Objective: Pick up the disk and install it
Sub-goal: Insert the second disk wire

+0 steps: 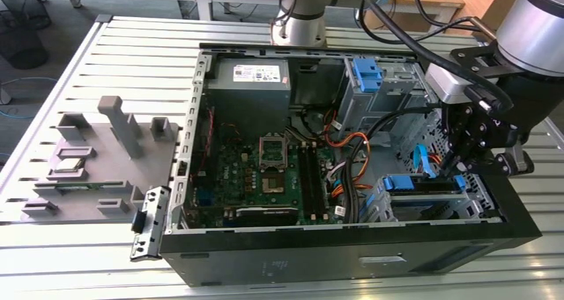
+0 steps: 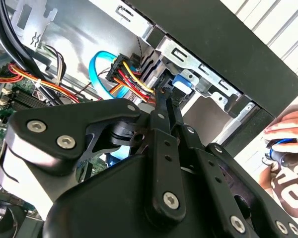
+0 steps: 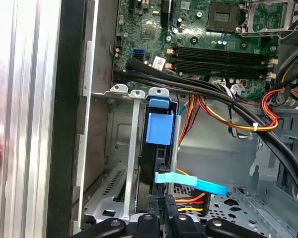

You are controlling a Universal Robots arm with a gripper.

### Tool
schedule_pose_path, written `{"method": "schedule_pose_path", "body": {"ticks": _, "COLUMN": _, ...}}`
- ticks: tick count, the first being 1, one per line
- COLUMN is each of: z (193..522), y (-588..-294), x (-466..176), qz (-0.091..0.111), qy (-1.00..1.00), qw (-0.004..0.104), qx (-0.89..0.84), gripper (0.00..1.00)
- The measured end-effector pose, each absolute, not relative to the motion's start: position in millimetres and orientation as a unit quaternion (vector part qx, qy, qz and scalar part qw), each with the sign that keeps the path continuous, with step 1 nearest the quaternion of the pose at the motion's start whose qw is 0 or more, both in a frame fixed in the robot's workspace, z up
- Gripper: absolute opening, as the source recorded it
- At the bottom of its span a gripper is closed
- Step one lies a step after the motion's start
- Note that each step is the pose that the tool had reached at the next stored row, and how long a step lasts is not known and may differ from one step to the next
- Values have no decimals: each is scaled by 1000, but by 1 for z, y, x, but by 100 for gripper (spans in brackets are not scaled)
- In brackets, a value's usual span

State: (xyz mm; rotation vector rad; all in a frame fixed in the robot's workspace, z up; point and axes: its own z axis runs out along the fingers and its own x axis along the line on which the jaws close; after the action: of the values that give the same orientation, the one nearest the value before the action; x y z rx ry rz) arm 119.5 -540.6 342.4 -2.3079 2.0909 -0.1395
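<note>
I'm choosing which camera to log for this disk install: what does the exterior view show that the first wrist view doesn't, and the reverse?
Exterior view: the whole computer case, the grey power supply, a grey fixture on the table, and the arm with the gripper over the drive cage.

First wrist view: the blue bracket seated upright in the cage slot.

Both: the motherboard and the orange cables.

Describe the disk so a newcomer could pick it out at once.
Start at the open computer case on the slatted table. At its front corner on the exterior view's right, below the gripper, sits a metal drive cage. The disk is slotted in it, blue-framed; the other blue bracket sits by the power supply.
</note>
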Motion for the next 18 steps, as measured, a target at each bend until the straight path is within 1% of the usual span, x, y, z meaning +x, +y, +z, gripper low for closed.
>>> {"method": "schedule_pose_path", "body": {"ticks": 11, "z": 342, "y": -541, "x": 119, "qz": -45, "qy": 689, "qw": 12, "qx": -723, "gripper": 17}}
{"method": "schedule_pose_path", "body": {"ticks": 13, "z": 341, "y": -541, "x": 119, "qz": -39, "qy": 690, "qw": 18, "qx": -723, "gripper": 17}}
{"method": "schedule_pose_path", "body": {"ticks": 18, "z": 342, "y": -543, "x": 119, "qz": -29, "qy": 690, "qw": 28, "qx": -723, "gripper": 17}}
